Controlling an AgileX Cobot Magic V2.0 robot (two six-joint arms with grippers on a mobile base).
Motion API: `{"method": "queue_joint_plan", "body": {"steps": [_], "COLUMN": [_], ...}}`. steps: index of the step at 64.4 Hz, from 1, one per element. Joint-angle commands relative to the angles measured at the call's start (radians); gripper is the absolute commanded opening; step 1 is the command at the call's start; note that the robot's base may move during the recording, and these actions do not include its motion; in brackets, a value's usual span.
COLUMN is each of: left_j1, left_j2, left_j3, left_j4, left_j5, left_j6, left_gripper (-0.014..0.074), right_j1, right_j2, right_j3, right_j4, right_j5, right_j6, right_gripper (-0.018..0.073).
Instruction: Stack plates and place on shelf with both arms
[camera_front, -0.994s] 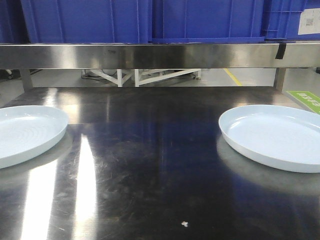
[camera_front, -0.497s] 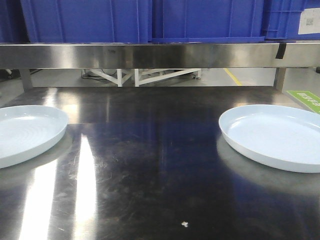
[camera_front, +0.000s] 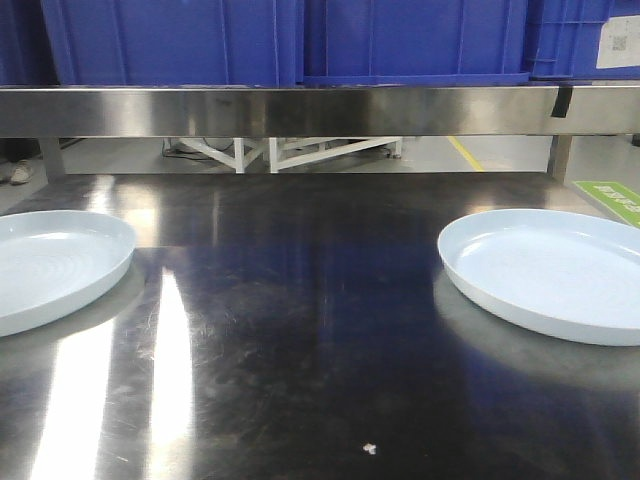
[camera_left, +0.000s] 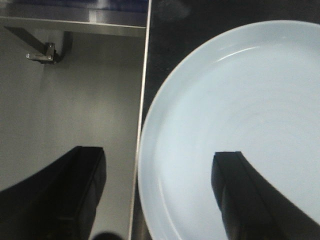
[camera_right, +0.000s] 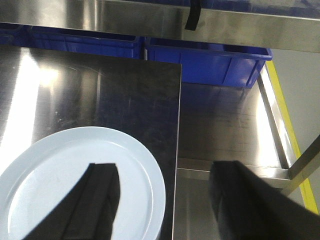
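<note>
Two plates lie well apart on the surface (camera_front: 300, 340), the left plate (camera_left: 240, 90) with its outer rim under my left jaws, the right plate (camera_right: 50, 175) likewise under my right jaws, both pairs wide open, empty.

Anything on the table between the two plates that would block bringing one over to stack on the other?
Nothing visible does. The table between the left plate and the right plate is bare steel. Only a tiny white speck lies near the front edge, well off that line.

Nothing legible, white label (camera_front: 619, 44) on blue bin (camera_front: 572, 40) – blurred, green floor sign (camera_front: 612, 200) – unreadable
</note>
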Motion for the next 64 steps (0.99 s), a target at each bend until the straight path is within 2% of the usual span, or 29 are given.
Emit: {"method": "queue_joint_plan", "body": {"steps": [1, 22, 58, 64], "left_j1": [0.010, 0.017, 0.017, 0.017], "left_j2": [-0.019, 0.008, 0.077, 0.077], "left_j3": [-0.033, -0.033, -0.033, -0.033], "left_j4": [0.004, 0.011, 0.011, 0.011], "left_j5": [-0.056, -0.099, -0.107, -0.114], "left_j6": [-0.008, -0.008, -0.008, -0.008], "left_gripper": [0.0510, 0.0510, 0.0507, 0.0457], "right_j1": [-0.002, -0.002, -0.002, -0.002], "right_j2": [-0.003, -0.003, -0.003, -0.003], "right_j3": [-0.039, -0.039, -0.039, -0.039], "right_j4": [-0.004, -0.004, -0.004, -0.004], "right_j5": [-0.073, -0.073, -0.073, -0.073], "right_j6": [-0.006, -0.006, -0.006, -0.006], "right_gripper": [0.0505, 0.0505, 0.0505, 0.0505]}}
